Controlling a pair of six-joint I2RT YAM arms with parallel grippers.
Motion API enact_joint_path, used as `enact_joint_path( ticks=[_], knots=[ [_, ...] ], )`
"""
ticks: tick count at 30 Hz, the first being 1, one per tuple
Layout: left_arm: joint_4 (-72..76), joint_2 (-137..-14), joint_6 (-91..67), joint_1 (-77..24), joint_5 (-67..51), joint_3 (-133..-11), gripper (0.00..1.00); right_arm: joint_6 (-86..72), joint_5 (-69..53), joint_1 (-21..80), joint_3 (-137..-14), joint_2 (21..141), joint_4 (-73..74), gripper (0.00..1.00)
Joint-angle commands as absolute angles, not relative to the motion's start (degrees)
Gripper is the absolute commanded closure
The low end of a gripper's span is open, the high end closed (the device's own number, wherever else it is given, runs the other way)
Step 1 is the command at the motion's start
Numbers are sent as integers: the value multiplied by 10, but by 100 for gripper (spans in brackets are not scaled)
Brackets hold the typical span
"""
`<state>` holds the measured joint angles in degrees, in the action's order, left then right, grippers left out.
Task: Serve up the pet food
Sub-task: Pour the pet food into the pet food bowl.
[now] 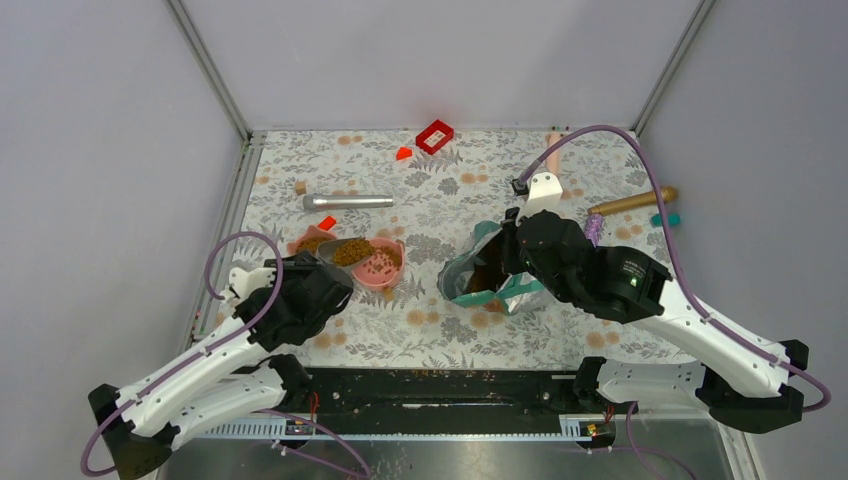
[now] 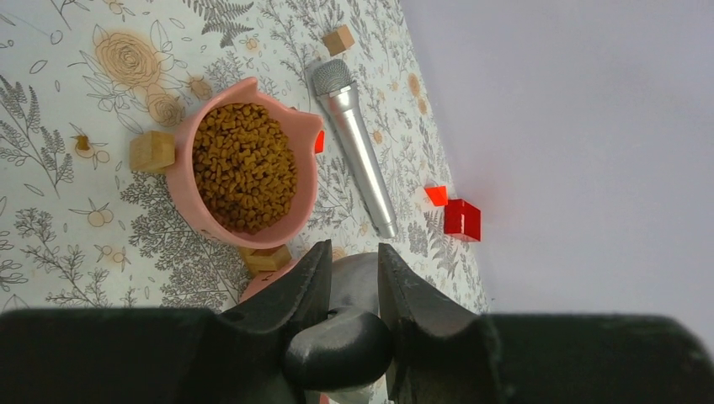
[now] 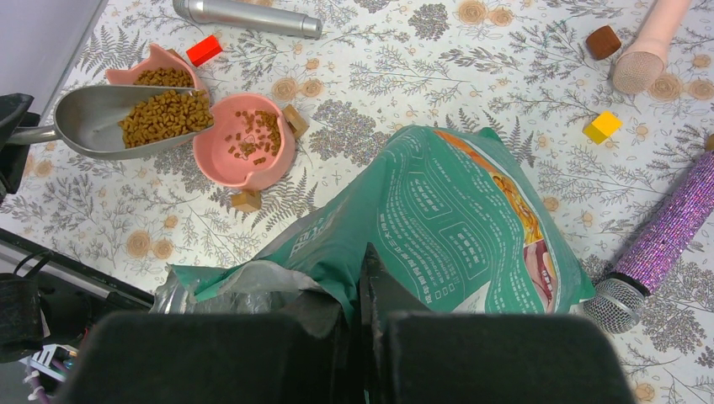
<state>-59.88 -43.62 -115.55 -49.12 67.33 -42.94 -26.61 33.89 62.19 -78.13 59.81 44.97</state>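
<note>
Gripping a scoop (image 3: 93, 126) of kibble (image 3: 164, 118) over a bowl's (image 3: 231, 171) edge, the left gripper (image 2: 354, 257) is hovering, the right gripper (image 3: 358, 265) pinching the pouch (image 3: 438, 227).

Floral tablecloth (image 1: 440, 330) all across. Silver microphone (image 1: 348, 201) lies flat at 10 o'clock, 1 wooden cube (image 1: 299, 187) just beside its head. Red block (image 1: 434, 136) at 12 o'clock, red wedge (image 1: 403, 154) near it. Pink microphone (image 3: 648, 46) at 1 o'clock, purple glitter microphone (image 3: 657, 244) at 3 o'clock, 1 yellow block (image 3: 604, 127) between them.
</note>
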Motion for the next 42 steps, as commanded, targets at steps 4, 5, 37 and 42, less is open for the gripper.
enact_joint_path(
  ticks=[4,5,37,42],
  knots=[
    [-569,-412,-1158,-487,671,-411,100,-269,362,622,-815,598,376,100],
    [-569,-413,-1157,-487,671,-411,100,-268,362,622,-815,600,375,100],
    [-574,-549,-1007,-467,675,-519,100,-264,364,622,-801,587,375,100],
    [-573,-563,-965,-466,671,-535,100,-260,367,622,-799,586,376,100]
  ],
)
